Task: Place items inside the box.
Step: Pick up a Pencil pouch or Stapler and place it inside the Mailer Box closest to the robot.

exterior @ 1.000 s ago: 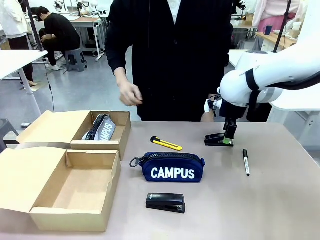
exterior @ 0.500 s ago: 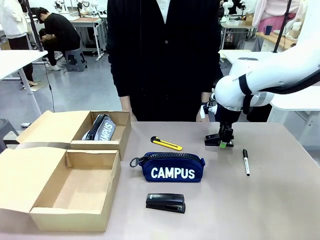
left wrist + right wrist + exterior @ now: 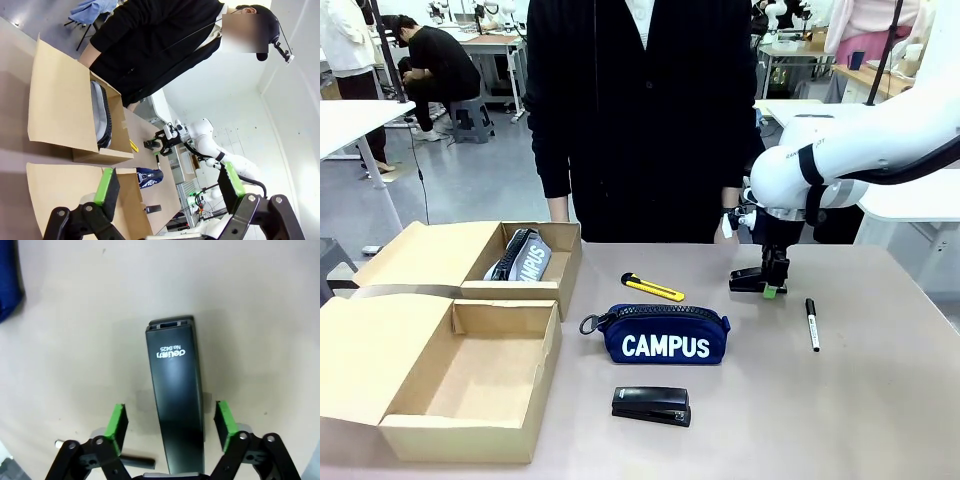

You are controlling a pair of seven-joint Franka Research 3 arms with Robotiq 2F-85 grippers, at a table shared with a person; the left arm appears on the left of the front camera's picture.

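**Spotter:** Your right claw (image 3: 772,288) is down at the far right of the surface (image 3: 880,400). Its jaws are spread and it straddles a black stapler (image 3: 752,280).

**Caller:** Is it gripping?

**Spotter:** No. In your right wrist view one of the green pads (image 3: 119,422) sits on each side of the stapler, and bare surface shows in both gaps. The stapler lies flat, running lengthwise between the fingers, with its white print at the end away from the claw.

**Caller:** And your other items?

**Spotter:** The navy CAMPUS pouch (image 3: 665,337) lies mid-surface with its lettering facing you. The yellow-and-black utility knife (image 3: 652,287) is just beyond it, apart from it. A second stapler (image 3: 651,405) sits on the near side of the pouch, closest to you. A black marker (image 3: 812,323) lies to the right of the claw, near it but not touching.

**Caller:** What about the boxes?

**Spotter:** There are two open cardboard boxes on your left. The far box (image 3: 510,291) holds the grey pouch (image 3: 525,256), which leans inside against a wall. The near box (image 3: 460,440) stands just in front of it with its flap folded out to the left.

**Caller:** And the left side?

**Spotter:** Your left claw (image 3: 168,183) is held off to the side of those boxes with its jaws wide apart. From that wrist you look across at the grey pouch in its box, with the navy pouch beyond.

**Caller:** The person?

**Spotter:** The person (image 3: 640,110) stands at the far edge in a black top, arms down at the sides.
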